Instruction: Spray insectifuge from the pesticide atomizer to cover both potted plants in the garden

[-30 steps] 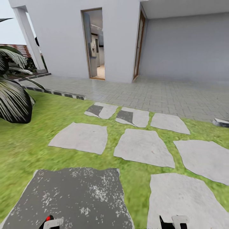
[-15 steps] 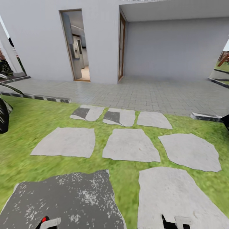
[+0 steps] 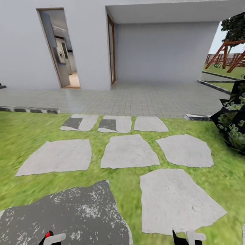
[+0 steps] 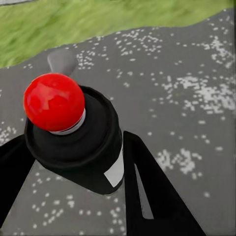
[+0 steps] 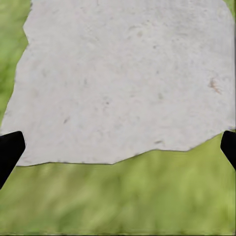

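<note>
two sets of fingers: left fingers clamp the pesticide atomizer, right fingers spread wide over a stepping stone

Green lawn carrying pale stepping stones, dark bush

Stepping stones matt, rough; atomizer's red cap glossy.

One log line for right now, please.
left hand: shut on pesticide atomizer | right hand: open, above stepping stone | ahead: lawn, house doorway | right: dark bush
</note>
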### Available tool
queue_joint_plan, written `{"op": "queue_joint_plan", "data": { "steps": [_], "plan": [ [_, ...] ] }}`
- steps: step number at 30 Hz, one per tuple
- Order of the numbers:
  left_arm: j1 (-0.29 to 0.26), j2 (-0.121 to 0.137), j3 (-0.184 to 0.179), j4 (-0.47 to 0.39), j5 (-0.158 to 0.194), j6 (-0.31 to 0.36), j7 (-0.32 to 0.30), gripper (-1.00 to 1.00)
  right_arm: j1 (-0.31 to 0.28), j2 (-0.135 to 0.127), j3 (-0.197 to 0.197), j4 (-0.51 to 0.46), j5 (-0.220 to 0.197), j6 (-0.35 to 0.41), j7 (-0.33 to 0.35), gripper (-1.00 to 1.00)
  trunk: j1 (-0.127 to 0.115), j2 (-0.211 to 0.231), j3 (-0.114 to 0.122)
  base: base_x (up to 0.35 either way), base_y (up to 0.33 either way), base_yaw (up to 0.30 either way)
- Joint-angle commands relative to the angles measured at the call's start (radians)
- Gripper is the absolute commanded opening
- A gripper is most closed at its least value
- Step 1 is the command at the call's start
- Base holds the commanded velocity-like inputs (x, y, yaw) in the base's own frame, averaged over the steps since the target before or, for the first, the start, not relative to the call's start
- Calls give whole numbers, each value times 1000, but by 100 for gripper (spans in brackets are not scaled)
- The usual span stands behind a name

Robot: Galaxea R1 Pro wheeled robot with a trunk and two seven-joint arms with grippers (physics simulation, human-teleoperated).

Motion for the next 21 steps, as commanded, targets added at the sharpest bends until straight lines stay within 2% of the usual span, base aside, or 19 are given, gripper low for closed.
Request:
{"op": "queue_joint_plan", "data": {
  "steps": [1, 14, 21],
  "plan": [
    [0, 0, 2, 1, -7, -3, 4, -100, -1, 0, -2, 1, -4, -4, 2, 100, 0, 0, -1, -90, 288, -300],
    [0, 0, 2, 1, -7, -3, 4, -100, -1, 0, -2, 1, -3, -4, 3, 100, 0, 0, -1, -15, 302, -300],
    [0, 0, 2, 1, -8, -3, 4, -100, -1, 0, -2, 1, -3, -4, 4, 100, 0, 0, -1, -167, 275, -300]
  ]
}}
